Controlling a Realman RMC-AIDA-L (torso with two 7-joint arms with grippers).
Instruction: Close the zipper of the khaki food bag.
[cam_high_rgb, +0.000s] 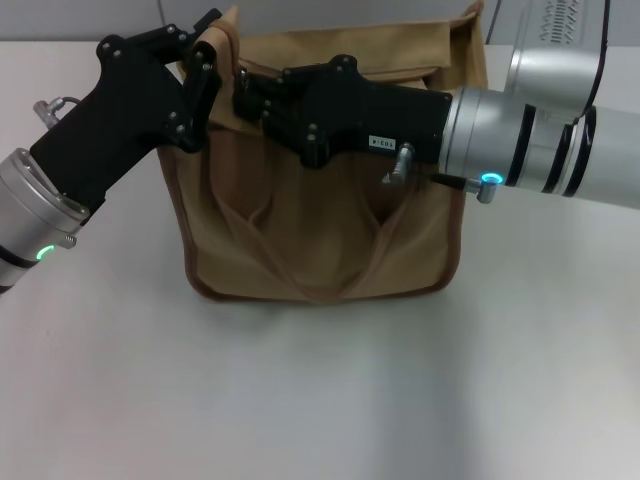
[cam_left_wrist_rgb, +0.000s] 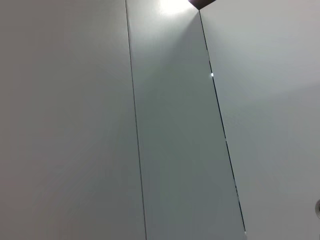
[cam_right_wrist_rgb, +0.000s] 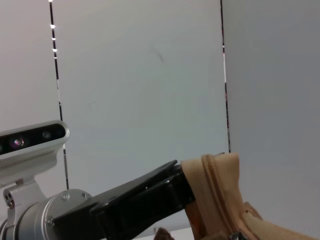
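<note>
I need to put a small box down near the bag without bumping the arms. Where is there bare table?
The table in front of the khaki food bag is bare, widest toward the near edge. It is crowded along the bag's top: the left tool sits at its left corner and the right tool reaches across its upper front.

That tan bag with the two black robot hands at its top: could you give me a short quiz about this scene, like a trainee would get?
1. True or false: the khaki food bag stands upright on the white table.
2. Which gripper meets the bag's top at its left end? A. left gripper B. right gripper C. neither
3. Fill in: in the right wrist view, the other arm's black finger touches the bag's ____ fabric end.

Key: 1 true; 2 A; 3 tan.
</note>
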